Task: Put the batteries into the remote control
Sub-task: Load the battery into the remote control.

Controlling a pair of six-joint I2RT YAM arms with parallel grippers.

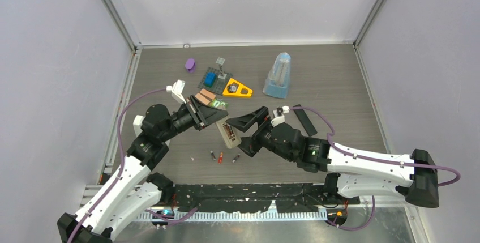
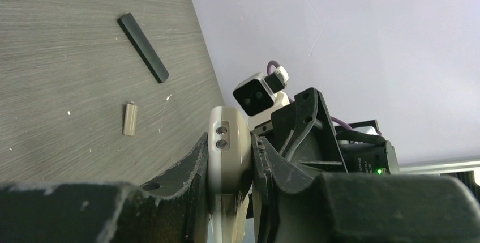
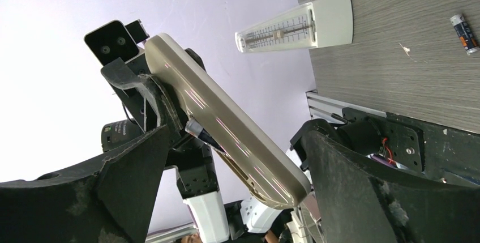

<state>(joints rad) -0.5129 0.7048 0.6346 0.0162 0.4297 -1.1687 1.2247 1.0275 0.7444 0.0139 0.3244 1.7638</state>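
Note:
My left gripper [image 1: 217, 119] is shut on the white remote control [image 1: 229, 132] and holds it tilted above the table. In the left wrist view the remote control [image 2: 226, 124] stands edge-on, clamped between my left gripper's [image 2: 229, 142] jaws. My right gripper [image 1: 244, 134] is open, and its fingers straddle the remote's lower end without touching it. The right wrist view shows the remote control [image 3: 226, 121] slanting between the spread fingers of the right gripper [image 3: 235, 141]. A dark battery [image 3: 195, 129] sits against the remote's underside. Three batteries [image 1: 220, 157] lie on the table below, one of them [image 3: 464, 26] in the right wrist view.
A black flat strip [image 1: 304, 120] lies right of the grippers, with a small beige piece [image 2: 130, 118] near it. At the back stand a clear blue-based metronome [image 1: 278, 76], an orange triangle [image 1: 238, 89], a board with a blue block [image 1: 213, 79] and a purple object [image 1: 190, 64].

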